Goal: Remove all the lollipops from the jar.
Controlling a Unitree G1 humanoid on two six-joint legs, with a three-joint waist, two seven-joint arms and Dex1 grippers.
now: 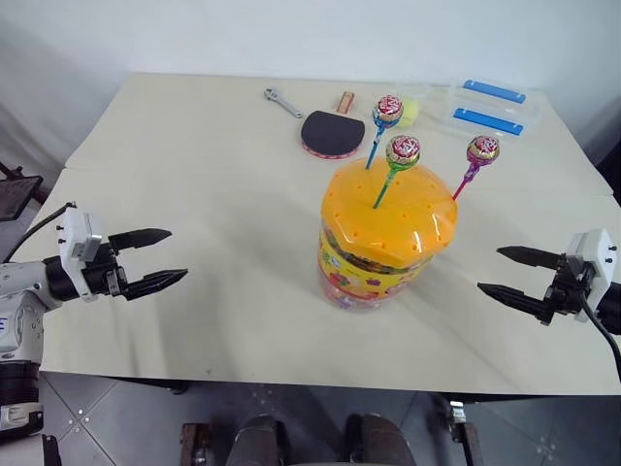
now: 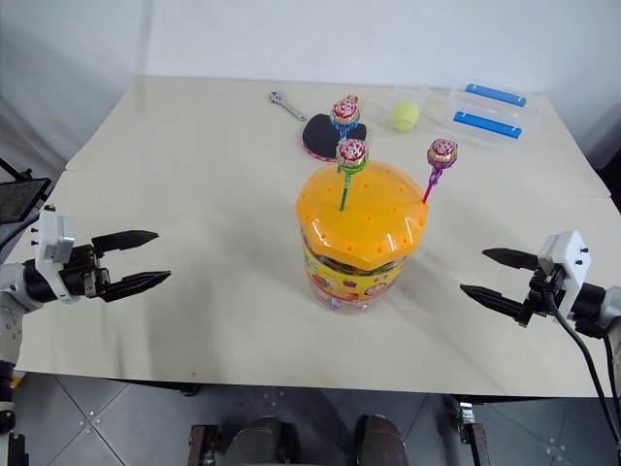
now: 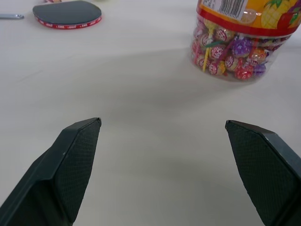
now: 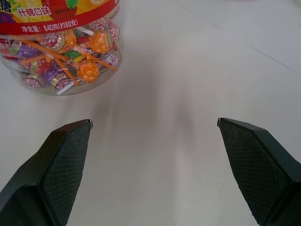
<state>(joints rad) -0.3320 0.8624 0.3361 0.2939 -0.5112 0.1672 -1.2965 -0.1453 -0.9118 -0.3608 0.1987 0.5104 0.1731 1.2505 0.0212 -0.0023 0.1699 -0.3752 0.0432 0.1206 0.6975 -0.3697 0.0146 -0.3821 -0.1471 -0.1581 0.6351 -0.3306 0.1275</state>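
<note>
A wide pale desk (image 1: 213,194) fills the scene. Near its middle stands the jar (image 1: 378,254), a clear plastic tub with a yellow and red label, wrapped sweets visible at its base, and a domed orange lid dotted with small holes. Three lollipops stand upright in the lid: one on a blue stick (image 1: 387,110) toward the far side, one on a green stick (image 1: 402,151) near the centre, one on a purple stick (image 1: 482,149) at the right edge. Beyond the jar lie a black table tennis paddle (image 1: 332,133), a flat clear box with two blue strips (image 1: 490,109), a yellow-green ball (image 2: 406,116) and a small wrench (image 1: 282,101). The left claw (image 1: 150,260) hangs over the desk well left of the jar, fingers spread wide, holding nothing. The right claw (image 1: 514,274) hangs well right of it, equally wide and empty.
</note>
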